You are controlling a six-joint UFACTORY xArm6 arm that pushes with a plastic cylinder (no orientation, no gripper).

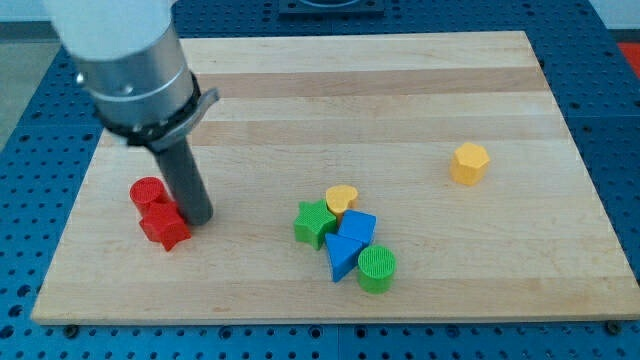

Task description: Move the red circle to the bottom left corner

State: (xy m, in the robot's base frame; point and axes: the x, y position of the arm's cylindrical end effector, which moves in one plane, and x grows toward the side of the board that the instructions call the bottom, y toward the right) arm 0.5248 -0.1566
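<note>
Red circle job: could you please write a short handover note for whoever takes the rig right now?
My tip rests just right of the red circle and the red star, about touching both.
The circle sits at the board's left, touching the star just below it.
Done: the circle is near the left edge.
Left: push it down into the bottom left corner, past the star.

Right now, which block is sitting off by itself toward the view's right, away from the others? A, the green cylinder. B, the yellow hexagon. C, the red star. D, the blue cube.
B: the yellow hexagon stands alone at the view's right, while the others sit touching neighbours in clusters.
</note>
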